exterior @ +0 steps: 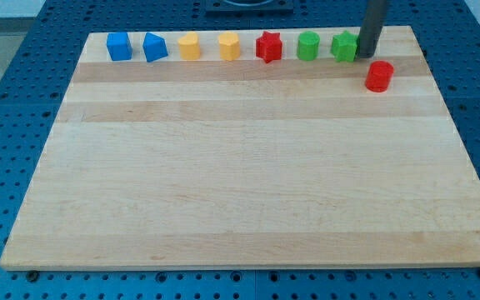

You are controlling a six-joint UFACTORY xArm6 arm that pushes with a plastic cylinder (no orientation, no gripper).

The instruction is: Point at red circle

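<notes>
The red circle block (379,76) lies near the view's top right on the wooden board (248,183), just below the row of blocks. My tip (365,57) is the lower end of the dark rod that comes down from the view's top. It sits just up and left of the red circle, a small gap apart, and right beside the right-hand green block (344,46).
A row of blocks runs along the board's top edge: a blue cube (119,47), a blue block (154,47), two yellow blocks (189,47) (229,47), a red star (268,47) and two green blocks (308,46). Blue perforated table surrounds the board.
</notes>
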